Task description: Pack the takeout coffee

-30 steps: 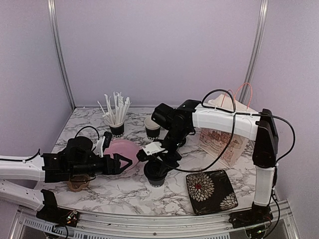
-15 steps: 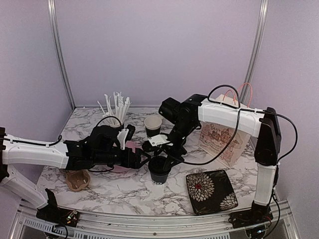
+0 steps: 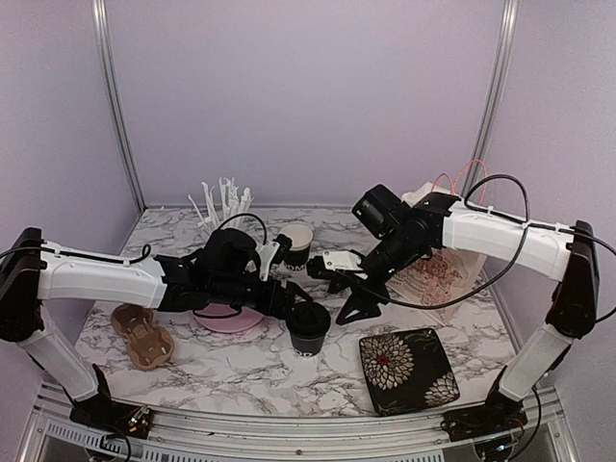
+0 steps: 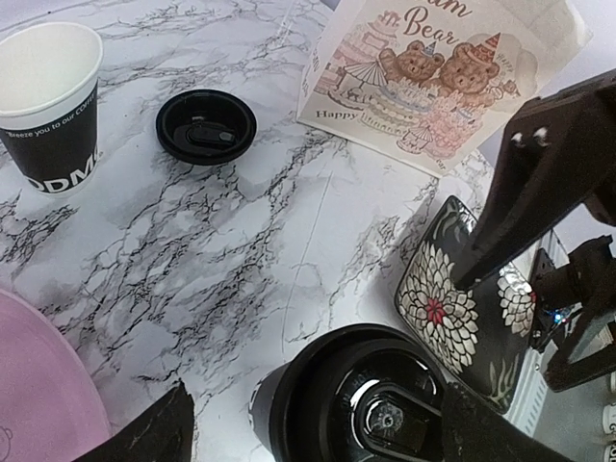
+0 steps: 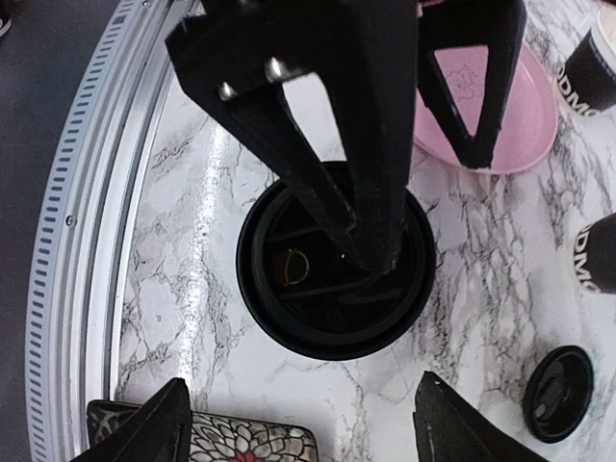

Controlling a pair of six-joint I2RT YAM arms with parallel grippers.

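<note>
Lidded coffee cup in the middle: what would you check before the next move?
1. The near cup is lidded: ok.
2. The left jaws stand open astride it: ok.
3. The right jaws are off it: ok, open, though close.
4. The second cup is lidded: not ok; the loose lid lies on the table.
5. The bear-print bag has its mouth open: cannot tell.

The left arm (image 3: 96, 274) is stretched low and near level from the left side. The left gripper (image 3: 294, 306) is pointed right and downward, jaws spread wide. The right arm (image 3: 500, 236) is bent at the elbow and extended inward. The right gripper (image 3: 342, 294) is angled down-left, jaws parted wide. The two grippers are set near each other.
</note>
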